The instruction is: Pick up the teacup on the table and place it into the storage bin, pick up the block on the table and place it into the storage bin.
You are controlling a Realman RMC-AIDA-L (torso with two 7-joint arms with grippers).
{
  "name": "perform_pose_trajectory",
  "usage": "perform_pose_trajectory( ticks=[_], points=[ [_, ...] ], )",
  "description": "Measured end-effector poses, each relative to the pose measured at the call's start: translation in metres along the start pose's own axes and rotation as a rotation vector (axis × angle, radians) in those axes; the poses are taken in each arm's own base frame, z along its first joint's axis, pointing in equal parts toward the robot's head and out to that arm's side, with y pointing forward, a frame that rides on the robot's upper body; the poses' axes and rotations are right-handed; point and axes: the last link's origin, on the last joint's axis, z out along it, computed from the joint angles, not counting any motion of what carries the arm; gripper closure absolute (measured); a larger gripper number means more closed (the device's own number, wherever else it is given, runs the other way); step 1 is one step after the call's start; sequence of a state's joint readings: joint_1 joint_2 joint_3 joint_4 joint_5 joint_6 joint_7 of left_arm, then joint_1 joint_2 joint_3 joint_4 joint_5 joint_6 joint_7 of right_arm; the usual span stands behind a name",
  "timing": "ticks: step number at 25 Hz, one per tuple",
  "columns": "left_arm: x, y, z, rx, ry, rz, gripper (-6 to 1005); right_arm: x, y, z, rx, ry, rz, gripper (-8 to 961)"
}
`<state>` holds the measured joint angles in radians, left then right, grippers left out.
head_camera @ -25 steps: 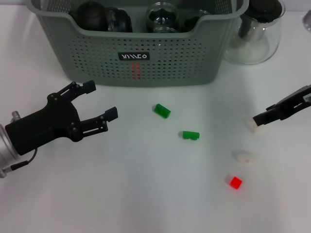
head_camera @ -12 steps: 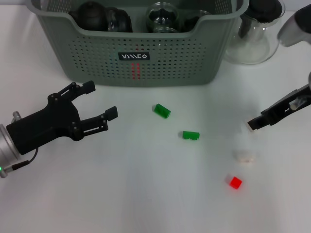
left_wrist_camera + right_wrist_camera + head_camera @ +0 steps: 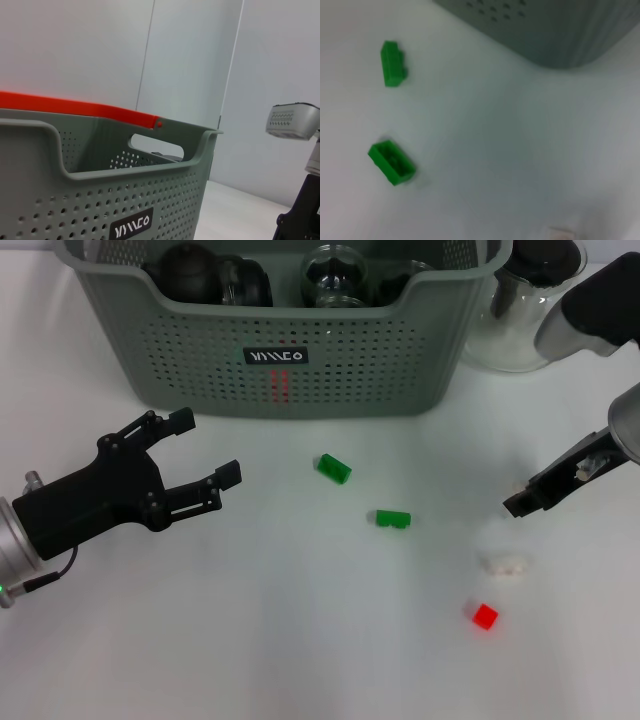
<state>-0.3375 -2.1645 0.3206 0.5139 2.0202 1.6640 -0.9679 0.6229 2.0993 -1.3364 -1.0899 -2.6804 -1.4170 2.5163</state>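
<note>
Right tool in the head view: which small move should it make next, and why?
Probably lower a little and close on the pale block at its fingertips. The right tool hangs above the table, just beyond the white block, and nothing is held in it yet. The left tool rests open, far away.

A lab or test room, by the look of it — a bare white bench (image 3: 300, 660) fills the frame, plain pale wall panels (image 3: 190, 60) rise behind the grey-green storage bin (image 3: 350, 370) at the top, and toy blocks (green (image 3: 393, 519), red (image 3: 484, 616)) lie scattered mid-frame.
</note>
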Motion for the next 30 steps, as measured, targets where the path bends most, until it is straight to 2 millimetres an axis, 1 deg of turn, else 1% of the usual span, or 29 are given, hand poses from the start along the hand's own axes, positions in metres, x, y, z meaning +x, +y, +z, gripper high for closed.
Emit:
perform_pose_trajectory(
  ticks=[4, 10, 21, 22, 24, 26, 29, 30],
  points=[
    [0.0, 0.0, 0.0, 0.001, 0.0, -0.001, 50, -0.001, 0.002, 0.004, 0.026, 0.016, -0.011, 465],
    [-0.001, 0.0, -0.001, 0.003, -0.001, -0.003, 50, 0.0, 0.003, 0.005, 0.036, 0.023, -0.014, 515],
    [-0.002, 0.001, -0.002, 0.004, -0.001, -0.005, 50, 0.001, 0.003, 0.005, 0.027, 0.023, -0.005, 729],
    [-0.002, 0.001, -0.002, 0.004, -0.001, -0.005, 50, 0.002, 0.003, 0.003, 0.027, 0.017, -0.003, 734],
    [-0.002, 0.001, -0.002, 0.004, -0.001, -0.006, 50, 0.002, 0.003, -0.003, 0.021, -0.003, 0.002, 745],
    [-0.002, 0.001, -0.003, 0.006, -0.001, -0.007, 50, 0.002, 0.005, -0.014, -0.015, -0.047, -0.001, 756],
    [-0.002, 0.0, -0.004, 0.015, 0.004, -0.009, 50, 0.001, 0.012, -0.045, -0.129, -0.168, -0.064, 752],
    [-0.002, 0.0, -0.004, 0.018, 0.007, -0.01, 50, 0.001, 0.016, -0.058, -0.182, -0.224, -0.089, 752]
  ],
)
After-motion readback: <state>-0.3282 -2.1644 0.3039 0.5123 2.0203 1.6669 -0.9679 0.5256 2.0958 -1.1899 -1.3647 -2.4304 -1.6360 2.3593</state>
